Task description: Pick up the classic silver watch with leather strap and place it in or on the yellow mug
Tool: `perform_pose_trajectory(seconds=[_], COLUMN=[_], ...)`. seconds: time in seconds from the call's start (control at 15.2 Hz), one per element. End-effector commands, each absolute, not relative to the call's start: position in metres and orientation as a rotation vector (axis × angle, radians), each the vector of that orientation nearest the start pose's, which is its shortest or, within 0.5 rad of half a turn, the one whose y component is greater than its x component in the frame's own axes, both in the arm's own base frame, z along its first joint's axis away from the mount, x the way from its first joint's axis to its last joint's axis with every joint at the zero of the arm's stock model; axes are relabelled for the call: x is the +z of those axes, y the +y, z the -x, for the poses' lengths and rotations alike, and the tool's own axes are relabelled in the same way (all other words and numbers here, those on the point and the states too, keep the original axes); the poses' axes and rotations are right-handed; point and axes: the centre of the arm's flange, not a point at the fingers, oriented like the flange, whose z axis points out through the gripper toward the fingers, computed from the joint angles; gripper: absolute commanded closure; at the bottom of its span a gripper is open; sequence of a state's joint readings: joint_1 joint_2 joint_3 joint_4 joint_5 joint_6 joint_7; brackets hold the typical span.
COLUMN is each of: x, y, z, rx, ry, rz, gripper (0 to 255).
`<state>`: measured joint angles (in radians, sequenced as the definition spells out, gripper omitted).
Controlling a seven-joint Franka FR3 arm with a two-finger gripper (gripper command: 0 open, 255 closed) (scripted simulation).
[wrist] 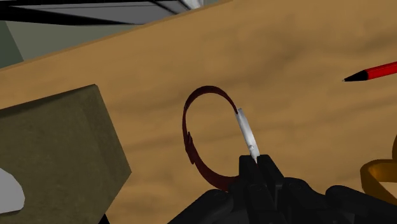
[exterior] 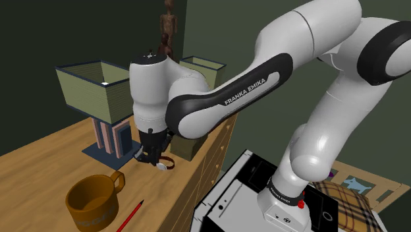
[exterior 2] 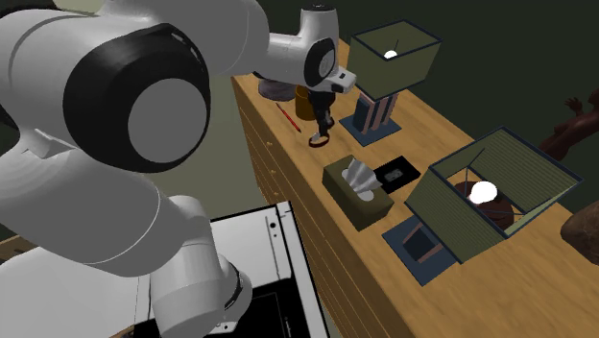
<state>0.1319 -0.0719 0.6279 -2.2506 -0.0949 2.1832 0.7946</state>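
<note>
- Fingers (wrist: pixel 268 183) closed, gripping silver watch (wrist: pixel 247 132) at case end, strap loop sticking out ahead.
- Mug (exterior: pixel 92 203) nearby, twd shoulder view's lower left.

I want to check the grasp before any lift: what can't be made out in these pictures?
Dial of the watch: edge-on in the wrist view; tiny and partly behind the gripper in the shoulder view.
The mug: cut by the wrist view's edge; mostly behind the arm in the second exterior view.
The red pencil: far end cut by the wrist view's edge.
Whether the watch rests on the wooden top or is lifted: unclear.
</note>
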Motion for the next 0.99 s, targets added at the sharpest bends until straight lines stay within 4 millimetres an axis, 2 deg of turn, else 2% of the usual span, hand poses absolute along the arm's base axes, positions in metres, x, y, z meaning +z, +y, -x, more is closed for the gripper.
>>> perform_pose_trajectory(seconds=[0.0,0.92], x=[0.4,0.474], y=[0.352,0.352], z=[-0.372,-0.372], rx=[-0.123,-0.123], ry=[-0.03,-0.03], rz=[3.232,3.232], gripper=[255,255])
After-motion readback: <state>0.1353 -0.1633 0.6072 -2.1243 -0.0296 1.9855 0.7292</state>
